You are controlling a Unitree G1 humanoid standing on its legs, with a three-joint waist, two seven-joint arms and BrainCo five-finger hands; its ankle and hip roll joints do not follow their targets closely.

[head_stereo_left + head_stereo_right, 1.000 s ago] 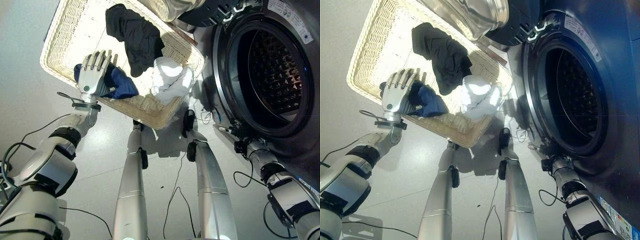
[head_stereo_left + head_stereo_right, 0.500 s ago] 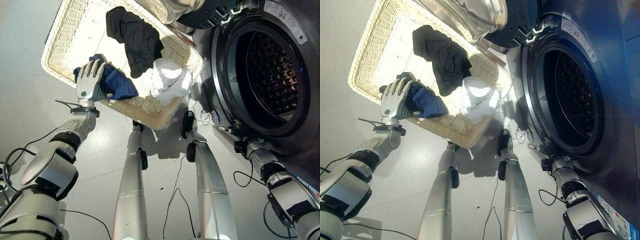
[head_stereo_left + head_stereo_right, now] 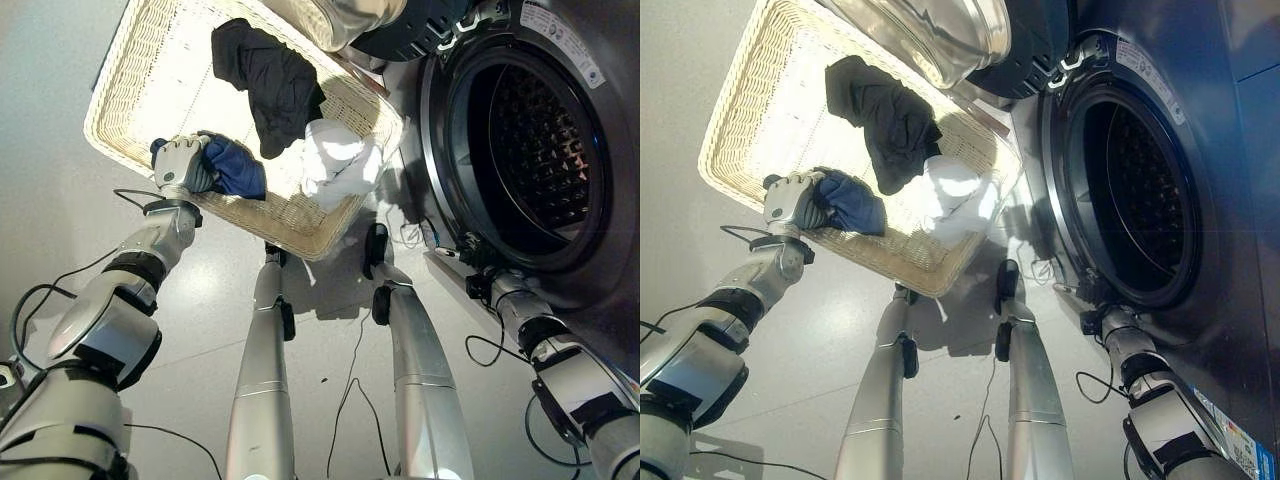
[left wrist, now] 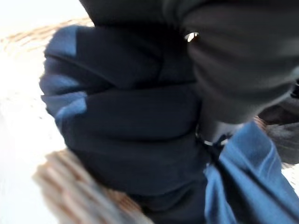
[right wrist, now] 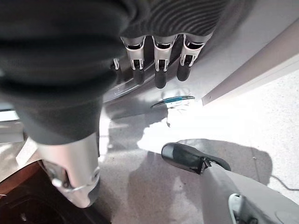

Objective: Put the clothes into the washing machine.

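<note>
The dark blue garment (image 3: pixel 233 166) lies crumpled inside the wicker basket (image 3: pixel 140 70), at the basket's near long edge, close to its near left corner. The left hand (image 3: pixel 180 163) is on it, with the fingers curled round a bunch of the cloth; in the left wrist view the blue folds (image 4: pixel 121 126) bulge past the hand. The cloth looks soft and light, so it will probably sag and trail when lifted. In my judgement a hold deep in the thick middle bunch is safer than one on a loose edge.

A black garment (image 3: pixel 268 75) lies further in, toward the far edge, and a white garment (image 3: pixel 340 160) sits at the near right corner. The basket stands on the floor beside the washing machine, whose drum (image 3: pixel 535 140) is open. The right hand (image 5: pixel 156 60) hangs low by the machine, fingers straight and holding nothing.
</note>
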